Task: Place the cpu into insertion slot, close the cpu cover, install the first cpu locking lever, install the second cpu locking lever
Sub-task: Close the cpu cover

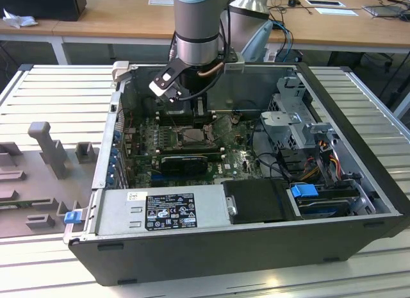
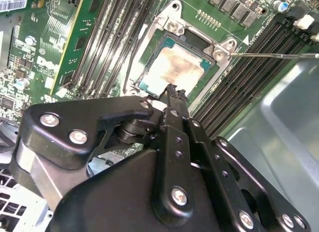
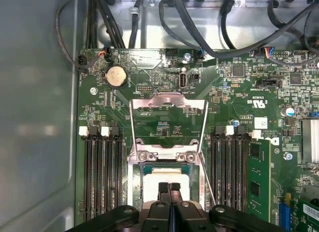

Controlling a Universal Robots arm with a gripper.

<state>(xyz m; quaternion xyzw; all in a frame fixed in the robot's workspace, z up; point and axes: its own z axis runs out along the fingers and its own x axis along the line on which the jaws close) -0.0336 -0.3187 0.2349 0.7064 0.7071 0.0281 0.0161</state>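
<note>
— Silver-white and flat: is that the cpu (image 3: 164, 176) lying in the insertion slot (image 2: 145, 52)?

— Yes. It sits square inside the silvery rim, so I judge the first step done. In the first wrist view the end effector (image 3: 169, 188) hovers just above the chip's near edge. Its fingers are pressed together and nothing is gripped between them.

— And the cpu cover?

— Not closed. The cpu cover (image 3: 169, 98) is swung back past its hinge, on the side away from the end effector. It lies open over the green motherboard (image 3: 234, 122), and board shows through its cut-out centre.

— The levers?

— In the second wrist view one thin wire locking lever (image 2: 274, 55) juts out sideways from the socket corner, clearly unlatched. I cannot pick out the other for sure. By my reckoning the cover and both levers are left to do, so three steps of four.

— What holds all this?

— In the exterior view a black computer case (image 1: 211, 247) lies open on its side on the ribbed metal surface (image 1: 57, 86). Inside are the motherboard, a silvery power supply (image 1: 115, 215) along the near wall, a grey drive cage (image 1: 291, 118) toward the exterior view's right, and bundled cables. The long black memory slots (image 3: 99, 177) flanking the socket look empty, except the outermost on the right in the first wrist view, which holds a green memory module.
</note>
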